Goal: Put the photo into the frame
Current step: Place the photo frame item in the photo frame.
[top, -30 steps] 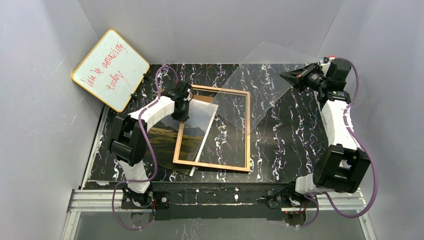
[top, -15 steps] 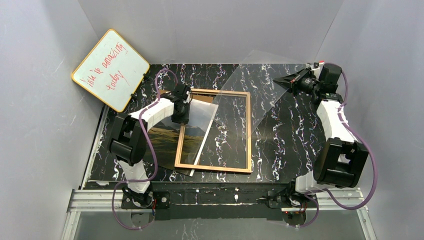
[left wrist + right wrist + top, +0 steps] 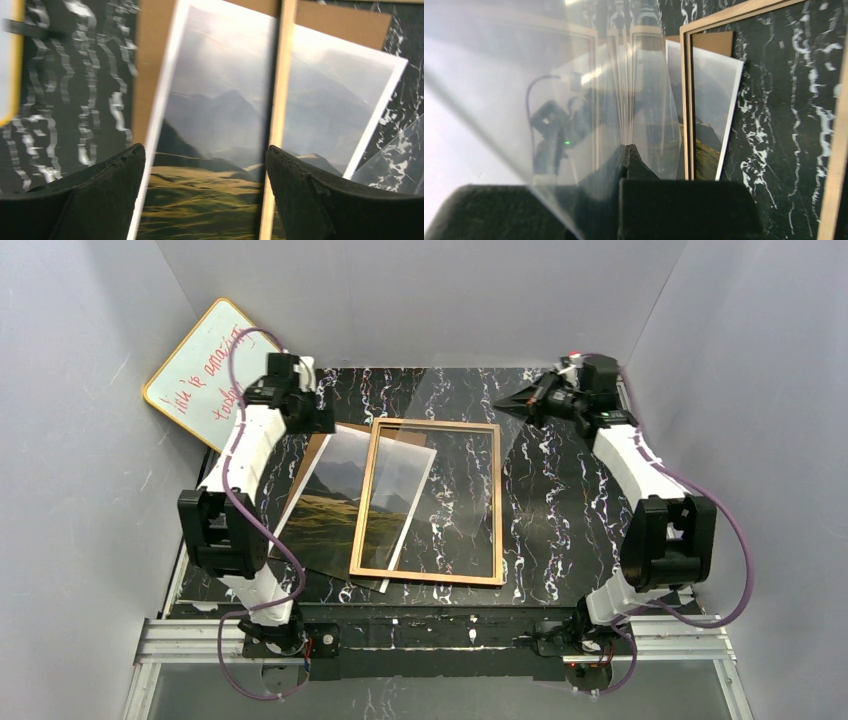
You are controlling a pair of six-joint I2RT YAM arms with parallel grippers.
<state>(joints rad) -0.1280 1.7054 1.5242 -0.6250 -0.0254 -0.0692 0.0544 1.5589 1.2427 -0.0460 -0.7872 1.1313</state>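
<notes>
Grey walls (image 3: pixel 420 300) enclose black marbled tabletop (image 3: pixel 570 500) bearing the frame (image 3: pixel 497 502).

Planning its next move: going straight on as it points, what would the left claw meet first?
Most likely the photo, face up under the left claw; one finger lines up with the frame rail, which might touch first. Depth is unclear.

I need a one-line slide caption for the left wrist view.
Open left end effector above the face-up photo, which lies on a brown panel under one rail of the frame.
</notes>
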